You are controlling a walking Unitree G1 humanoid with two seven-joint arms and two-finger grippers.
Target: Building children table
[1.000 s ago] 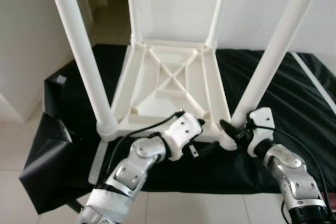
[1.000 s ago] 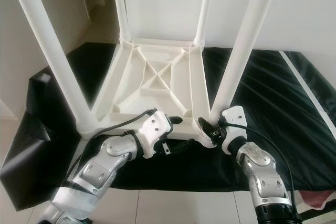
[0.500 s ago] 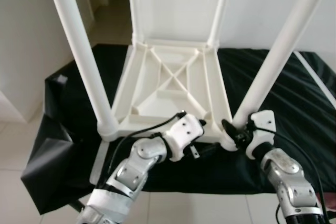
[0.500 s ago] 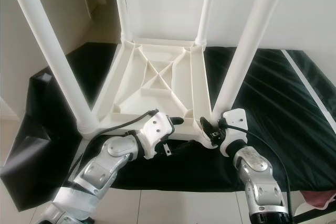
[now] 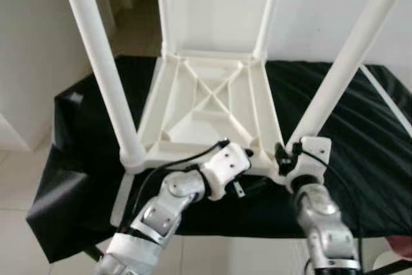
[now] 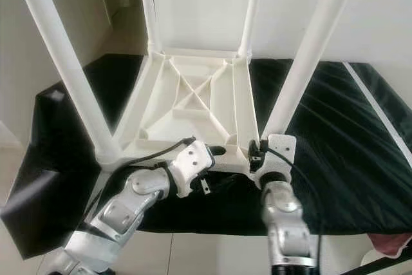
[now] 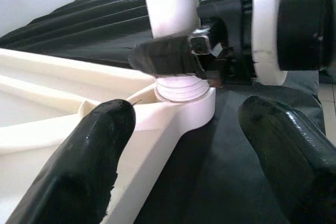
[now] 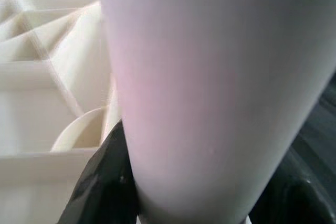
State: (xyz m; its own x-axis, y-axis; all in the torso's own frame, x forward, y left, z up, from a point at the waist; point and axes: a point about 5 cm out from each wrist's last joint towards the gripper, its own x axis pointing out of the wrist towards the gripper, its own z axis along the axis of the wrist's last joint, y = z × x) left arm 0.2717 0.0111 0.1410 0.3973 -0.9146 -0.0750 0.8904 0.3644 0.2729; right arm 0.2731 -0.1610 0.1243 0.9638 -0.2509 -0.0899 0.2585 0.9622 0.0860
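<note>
From our head cameras: an upturned white children's table (image 5: 209, 104) lies on a black cloth (image 5: 360, 127), four legs pointing up. Our right gripper (image 5: 282, 156) sits at the foot of the near right leg (image 5: 341, 72); our left gripper (image 6: 215, 151) rests at the table's near edge.

Left wrist view: our fingers (image 7: 92, 150) stand apart, one touching the table frame, and the right gripper's finger wraps the leg base.

Right wrist view: black fingers (image 8: 102, 182) clamp the leg (image 8: 210, 87).
</note>
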